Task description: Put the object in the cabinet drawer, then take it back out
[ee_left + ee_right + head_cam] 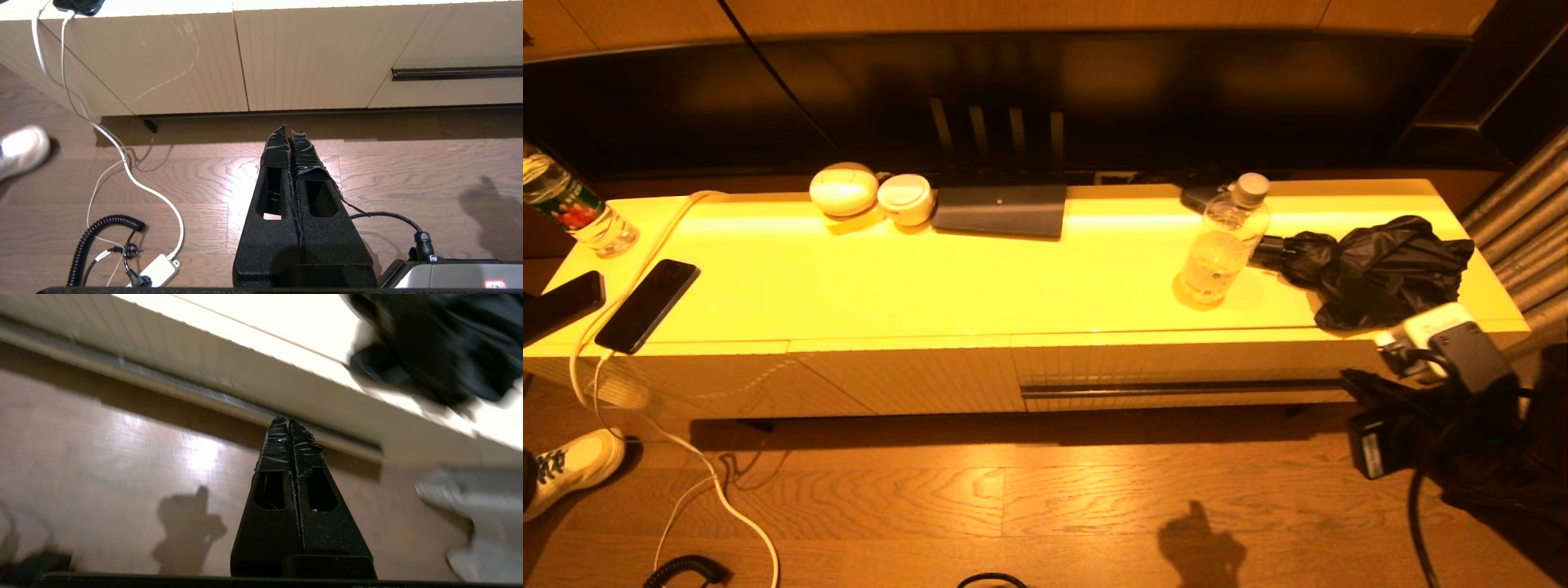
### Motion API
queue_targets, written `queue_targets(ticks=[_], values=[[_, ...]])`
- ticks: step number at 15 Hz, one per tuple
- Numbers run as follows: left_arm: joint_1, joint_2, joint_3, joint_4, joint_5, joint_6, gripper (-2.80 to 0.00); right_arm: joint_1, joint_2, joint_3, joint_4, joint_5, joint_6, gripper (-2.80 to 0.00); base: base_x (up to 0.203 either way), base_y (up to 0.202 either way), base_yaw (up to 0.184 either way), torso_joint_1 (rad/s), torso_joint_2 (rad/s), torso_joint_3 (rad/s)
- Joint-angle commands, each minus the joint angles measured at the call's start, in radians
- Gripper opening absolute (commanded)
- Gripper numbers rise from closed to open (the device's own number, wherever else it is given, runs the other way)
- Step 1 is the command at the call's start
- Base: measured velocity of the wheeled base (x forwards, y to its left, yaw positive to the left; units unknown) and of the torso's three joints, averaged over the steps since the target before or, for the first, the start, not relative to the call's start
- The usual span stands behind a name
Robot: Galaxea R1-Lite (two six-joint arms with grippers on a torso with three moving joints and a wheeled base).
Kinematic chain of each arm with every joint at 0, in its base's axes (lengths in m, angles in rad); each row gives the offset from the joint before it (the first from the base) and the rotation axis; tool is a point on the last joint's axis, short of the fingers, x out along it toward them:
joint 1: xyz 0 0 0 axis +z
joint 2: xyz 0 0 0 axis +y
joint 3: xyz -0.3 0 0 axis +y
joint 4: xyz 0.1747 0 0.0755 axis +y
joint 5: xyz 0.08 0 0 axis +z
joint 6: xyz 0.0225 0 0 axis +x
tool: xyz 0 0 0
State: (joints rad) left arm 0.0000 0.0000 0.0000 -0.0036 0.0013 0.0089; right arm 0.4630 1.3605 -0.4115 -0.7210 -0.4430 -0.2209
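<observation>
The cabinet drawer (1176, 367) is closed, its ribbed cream front crossed by a long dark handle strip (1176, 388). On the cabinet top above it stand a clear water bottle (1223, 241) and a crumpled black folding umbrella (1380, 269); I cannot tell which is the object. My right gripper (1349, 379) hangs low by the right end of the strip, shut and empty (288, 422), with the drawer front (171, 347) ahead and the umbrella (441, 347) above. My left gripper (289, 132) is shut and empty over the floor, with the handle strip (457, 72) off to one side. The head view does not show it.
Two phones (645, 306) (560, 306) lie on the top's left end with a white cable (670, 220). Another bottle (572, 212) stands far left. White round containers (844, 189) and a dark flat box (1001, 210) sit at the back. A shoe (572, 465) and cables (102, 237) are on the floor.
</observation>
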Motion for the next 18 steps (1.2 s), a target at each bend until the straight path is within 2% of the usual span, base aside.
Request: queue_targets(ticks=[1,2,4,9,11,14,18], values=[[0.000,0.000,0.002,-0.001,0.000,0.000,-2.80,-0.042,-0.376,-0.057,0.612,-0.002,0.029,-2.80,0.000,0.000,0.000,0.000,0.00,0.000],[0.000,0.000,0.002,-0.001,0.000,0.000,-2.80,-0.081,-0.479,-0.093,0.774,0.002,0.048,-2.80,0.000,0.000,0.000,0.000,0.00,0.000],[0.000,0.000,0.002,-0.001,0.000,0.000,-2.80,-0.167,-0.626,-0.149,0.988,0.023,0.072,-2.80,0.000,0.000,0.000,0.000,0.00,0.000],[0.000,0.000,0.002,-0.001,0.000,0.000,-2.80,-0.368,-1.095,-0.161,1.205,0.128,0.052,-2.80,0.000,0.000,0.000,0.000,0.00,0.000],[0.000,0.000,0.002,-0.001,0.000,0.000,-2.80,-0.423,-1.246,-0.139,1.281,0.171,0.047,-2.80,0.000,0.000,0.000,0.000,0.00,0.000],[0.000,0.000,0.002,-0.001,0.000,0.000,-2.80,-0.451,-1.363,-0.001,1.322,0.202,0.055,-2.80,0.000,0.000,0.000,0.000,0.00,0.000],[0.000,0.000,0.002,-0.001,0.000,0.000,-2.80,-0.457,-1.363,0.100,1.231,0.224,0.129,-2.80,0.000,0.000,0.000,0.000,0.00,0.000]])
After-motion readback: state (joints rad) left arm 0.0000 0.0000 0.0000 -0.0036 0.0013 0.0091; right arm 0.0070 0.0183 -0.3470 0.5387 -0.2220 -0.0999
